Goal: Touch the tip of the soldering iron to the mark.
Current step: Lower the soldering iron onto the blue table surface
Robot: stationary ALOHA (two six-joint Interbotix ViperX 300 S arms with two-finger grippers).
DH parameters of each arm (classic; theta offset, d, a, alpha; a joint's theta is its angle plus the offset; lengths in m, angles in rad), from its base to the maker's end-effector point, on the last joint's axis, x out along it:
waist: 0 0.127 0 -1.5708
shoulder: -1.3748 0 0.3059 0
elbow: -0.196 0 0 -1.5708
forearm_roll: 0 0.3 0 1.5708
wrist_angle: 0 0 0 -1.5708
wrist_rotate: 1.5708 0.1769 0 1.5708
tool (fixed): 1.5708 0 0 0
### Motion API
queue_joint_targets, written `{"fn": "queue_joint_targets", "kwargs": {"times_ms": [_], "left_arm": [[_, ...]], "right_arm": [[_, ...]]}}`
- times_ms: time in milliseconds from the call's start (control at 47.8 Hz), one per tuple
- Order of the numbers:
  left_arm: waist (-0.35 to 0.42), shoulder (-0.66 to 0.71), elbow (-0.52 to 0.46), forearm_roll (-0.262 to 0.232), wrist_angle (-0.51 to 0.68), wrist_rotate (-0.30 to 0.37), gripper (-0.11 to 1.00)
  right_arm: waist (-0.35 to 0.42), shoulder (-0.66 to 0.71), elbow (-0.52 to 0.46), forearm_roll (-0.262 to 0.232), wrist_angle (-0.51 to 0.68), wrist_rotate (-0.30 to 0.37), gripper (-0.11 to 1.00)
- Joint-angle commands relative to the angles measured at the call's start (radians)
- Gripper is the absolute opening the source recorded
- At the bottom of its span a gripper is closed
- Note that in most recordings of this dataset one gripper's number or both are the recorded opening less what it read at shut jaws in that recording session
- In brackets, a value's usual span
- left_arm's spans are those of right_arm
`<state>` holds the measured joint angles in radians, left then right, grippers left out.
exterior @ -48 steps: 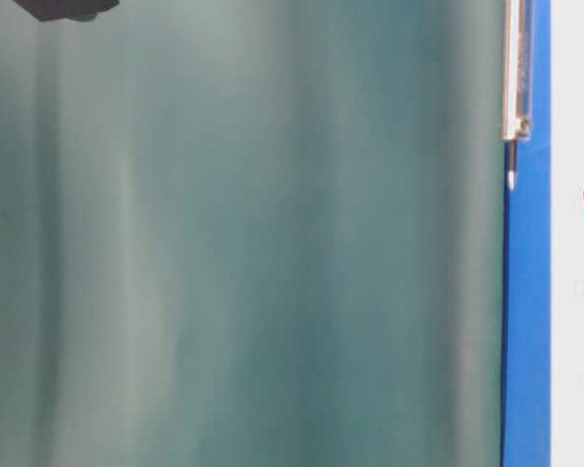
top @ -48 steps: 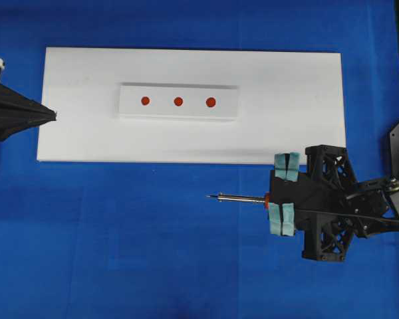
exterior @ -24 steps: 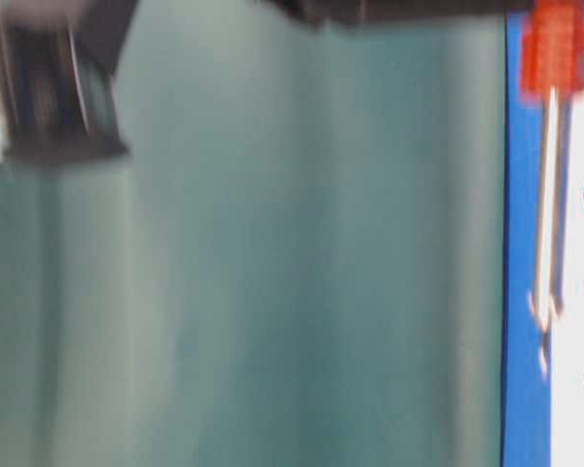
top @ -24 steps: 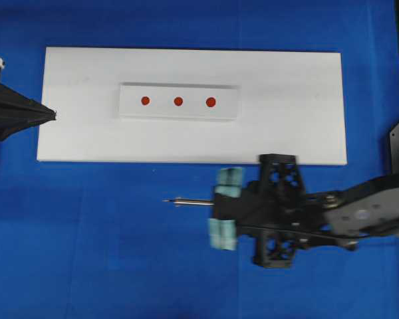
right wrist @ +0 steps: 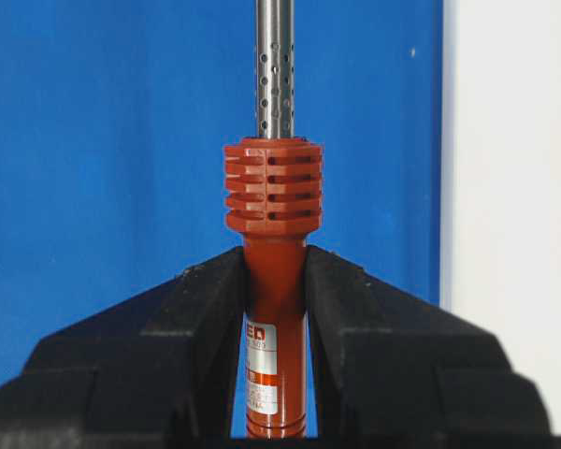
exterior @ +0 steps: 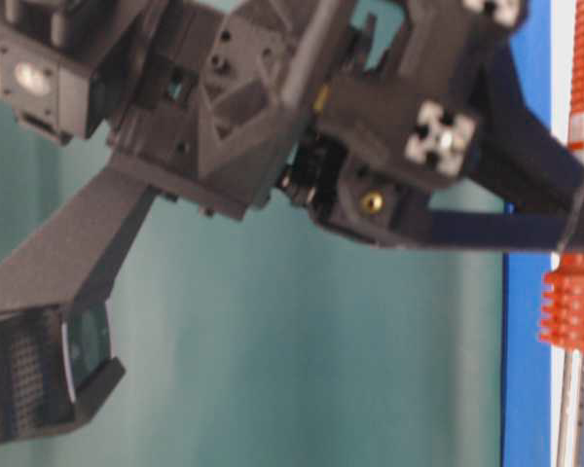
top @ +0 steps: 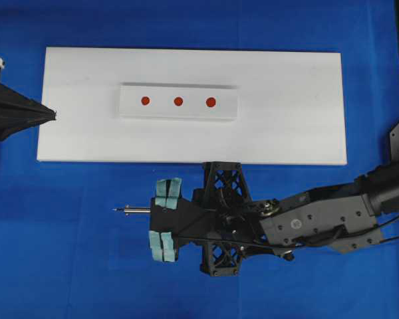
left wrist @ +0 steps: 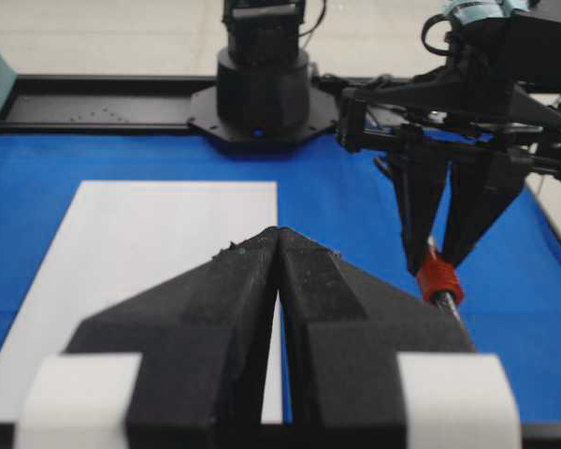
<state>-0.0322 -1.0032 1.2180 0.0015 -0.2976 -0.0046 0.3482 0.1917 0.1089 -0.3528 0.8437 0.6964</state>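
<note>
right gripper point(right wrist: 274, 290): fingers point(right wrist: 206, 318) clamped on the red-orange handle of the soldering iron point(right wrist: 273, 215), just behind the ribbed collar.
soldering iron: held level over the blue desk point(top: 86, 266), shaft pointing to 9 o'clock in overhead view; tip point(top: 116, 210) over bare blue, at about 7 o'clock from the white block point(top: 179, 102), well apart from it. Height above desk: cannot tell.
the mark point(top: 178, 101): middle of three red dots in a row on the white block; untouched, nothing over it.
white block: sits on the white board point(top: 286, 106), upper centre, long side running 9 to 3 o'clock.
right arm point(top: 319, 216): reaches in from 3 o'clock, lies below the board's lower edge.
left gripper point(left wrist: 278, 245): fingers point(left wrist: 215, 299) pressed together, nothing between; tip at the board's 9 o'clock edge in overhead view.
cord: black, only partly traceable along the right arm.
</note>
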Motion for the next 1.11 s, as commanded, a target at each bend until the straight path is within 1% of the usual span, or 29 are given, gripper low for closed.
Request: {"fn": "queue_joint_targets", "kwargs": {"times_ms": [0,251,314,398,628,754,901,1089], "left_arm": [[0.002,0.002,-0.012,0.002,-0.009,0.002,0.00],[0.002,-0.002,-0.011,0.002,-0.005,0.000,0.00],[0.003,-0.002,-0.011,0.002,-0.003,-0.002,0.00],[0.002,-0.002,-0.011,0.002,-0.003,-0.002,0.00],[0.002,-0.002,-0.011,0.002,-0.003,-0.002,0.00],[0.002,-0.002,-0.011,0.002,-0.003,-0.002,0.00],[0.002,-0.002,-0.011,0.002,-0.003,-0.003,0.00],[0.002,-0.002,-0.011,0.002,-0.003,-0.003,0.00]], "right_arm": [[-0.006,-0.017,-0.026,-0.002,-0.006,0.000,0.06],[-0.017,0.021,-0.017,0.000,-0.029,-0.002,0.06],[-0.018,0.043,-0.011,0.000,-0.052,-0.002,0.06],[-0.018,0.067,0.002,0.000,-0.100,-0.003,0.06],[-0.018,0.120,0.060,0.012,-0.298,0.002,0.06],[-0.018,0.150,0.081,0.015,-0.377,0.003,0.06],[-0.018,0.187,0.091,0.015,-0.417,0.002,0.06],[-0.020,0.210,0.091,0.015,-0.420,0.000,0.06]]}}
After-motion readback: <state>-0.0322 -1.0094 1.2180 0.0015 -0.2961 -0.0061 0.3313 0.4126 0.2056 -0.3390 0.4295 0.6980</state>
